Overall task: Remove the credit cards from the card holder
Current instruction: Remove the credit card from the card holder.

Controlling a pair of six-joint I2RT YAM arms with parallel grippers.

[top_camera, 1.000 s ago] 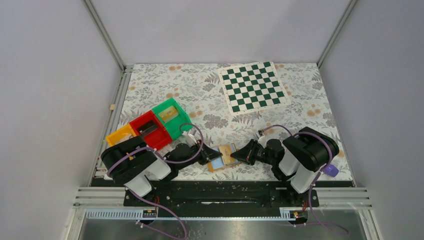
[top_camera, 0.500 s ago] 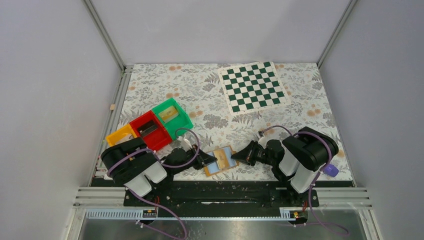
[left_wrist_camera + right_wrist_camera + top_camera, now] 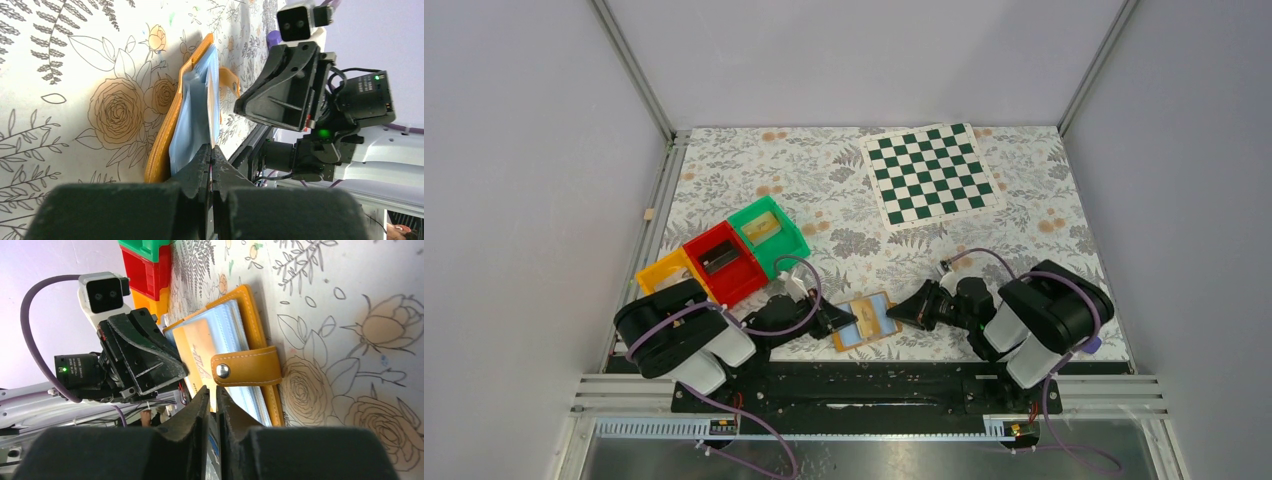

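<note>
Down at the near edge of the flowered table, between the two arms, the card holder lies opened out flat, with its orange-tan cover underneath and the pale-blue pockets facing up. Its strap, with a metal snap, is folded across the blue leaves.

On its left side the left gripper comes in low. From the left wrist view its fingers are pressed together on the edge of a pale-blue leaf of the holder, which is lifted a little off the cover.

From the other side the right gripper points at the holder's right edge. Its fingers stand almost together with only a thin slit between them, right at the edge of a tan card sitting on the blue pockets — whether they actually pinch that card I cannot tell.

Just behind the left arm sits a row of three small bins touching one another — green, red and yellow-orange. A green-and-white chessboard lies well apart at the far edge of the table, a little right of centre.
</note>
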